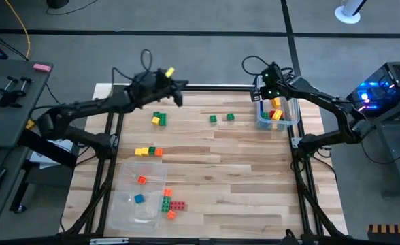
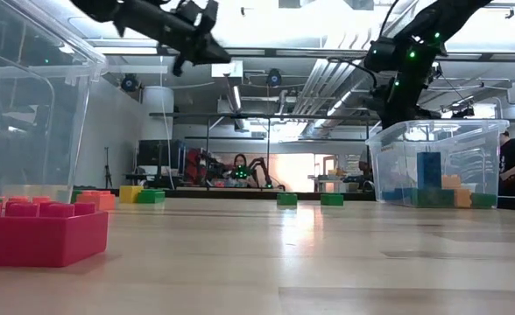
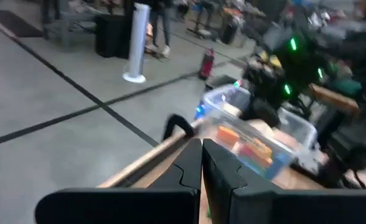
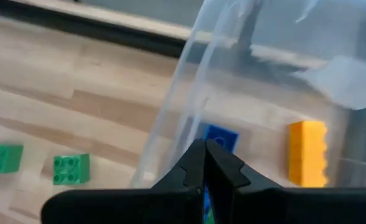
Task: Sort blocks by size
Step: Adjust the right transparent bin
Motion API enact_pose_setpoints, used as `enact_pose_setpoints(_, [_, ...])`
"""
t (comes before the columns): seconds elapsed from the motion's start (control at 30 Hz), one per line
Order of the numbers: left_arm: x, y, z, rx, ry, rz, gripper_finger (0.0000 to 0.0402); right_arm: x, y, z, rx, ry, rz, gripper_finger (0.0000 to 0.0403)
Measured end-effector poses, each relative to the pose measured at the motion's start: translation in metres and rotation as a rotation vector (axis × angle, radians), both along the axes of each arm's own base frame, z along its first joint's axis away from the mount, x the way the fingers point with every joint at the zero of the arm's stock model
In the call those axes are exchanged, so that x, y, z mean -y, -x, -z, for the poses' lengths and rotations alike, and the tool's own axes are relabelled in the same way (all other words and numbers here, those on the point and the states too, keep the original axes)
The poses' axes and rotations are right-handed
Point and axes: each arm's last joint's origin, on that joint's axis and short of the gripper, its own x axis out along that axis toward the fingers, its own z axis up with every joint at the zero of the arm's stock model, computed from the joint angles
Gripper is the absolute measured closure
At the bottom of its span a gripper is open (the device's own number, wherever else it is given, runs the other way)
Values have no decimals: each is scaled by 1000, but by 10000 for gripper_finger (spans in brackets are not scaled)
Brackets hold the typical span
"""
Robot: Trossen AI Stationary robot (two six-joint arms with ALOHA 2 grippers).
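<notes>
Blocks lie scattered on the wooden table: a green and yellow pair point(image 1: 159, 119), two green ones point(image 1: 222, 118), a yellow-orange row point(image 1: 149, 151), and red, orange and green ones point(image 1: 171, 203) near the front. My left gripper point(image 1: 178, 94) is shut and empty, raised over the far edge of the table; its wrist view shows the closed fingers point(image 3: 201, 163). My right gripper point(image 1: 262, 95) is shut and empty, just above the left rim of a clear bin point(image 1: 292, 121) holding blue point(image 4: 221, 137), yellow point(image 4: 307, 152) and other blocks.
A second clear bin point(image 1: 128, 207) at the near left holds an orange block point(image 1: 141, 180) and a blue block point(image 1: 139, 199). In the low view a red block point(image 2: 38, 232) stands close in front. Bare wood lies in the middle and at the near right.
</notes>
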Motion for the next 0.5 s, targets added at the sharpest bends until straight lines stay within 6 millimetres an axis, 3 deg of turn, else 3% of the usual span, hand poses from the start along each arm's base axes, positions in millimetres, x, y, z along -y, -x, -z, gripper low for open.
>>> enact_pose_setpoints(0.1, [1, 9, -2, 5, -3, -21, 401, 1, -6, 6, -6, -22, -11, 403])
enact_pose_setpoints(0.5, [4, 10, 2, -42, 7, 21, 401, -11, -30, 5, 94, -8, -8, 403])
